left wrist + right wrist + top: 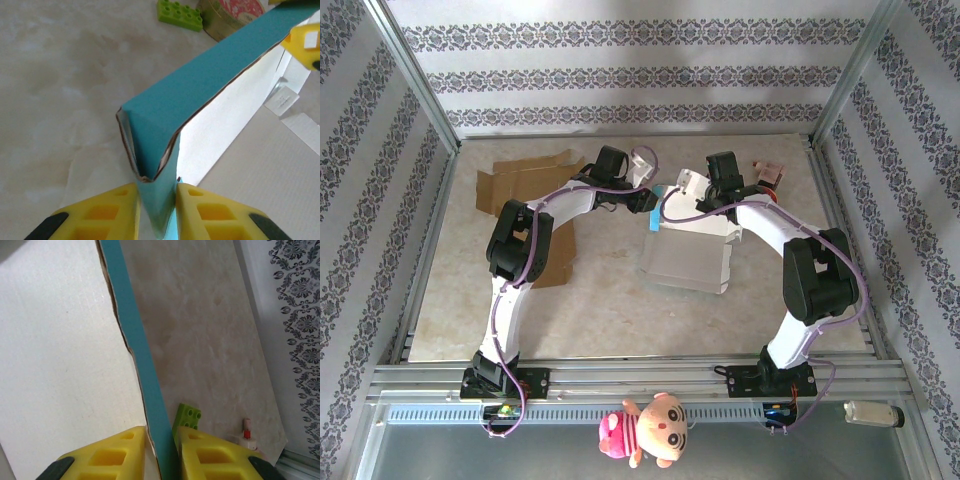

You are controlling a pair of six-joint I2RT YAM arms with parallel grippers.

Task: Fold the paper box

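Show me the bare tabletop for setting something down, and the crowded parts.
Bare: the near strip of table in front of the paper box; also right of the right arm. Crowded: far left with flat cardboard, far right corner with small items, and the middle around the box.

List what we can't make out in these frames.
- Top view: the grip points on the box are covered by the left arm and right arm.
- Top view: the cardboard lies partly under the left arm, so its full shape is hidden.
- Left wrist view: the tin is cut off by the top edge, and its label is unreadable.
- Right wrist view: the brick is partly behind the teal flap and the right gripper.
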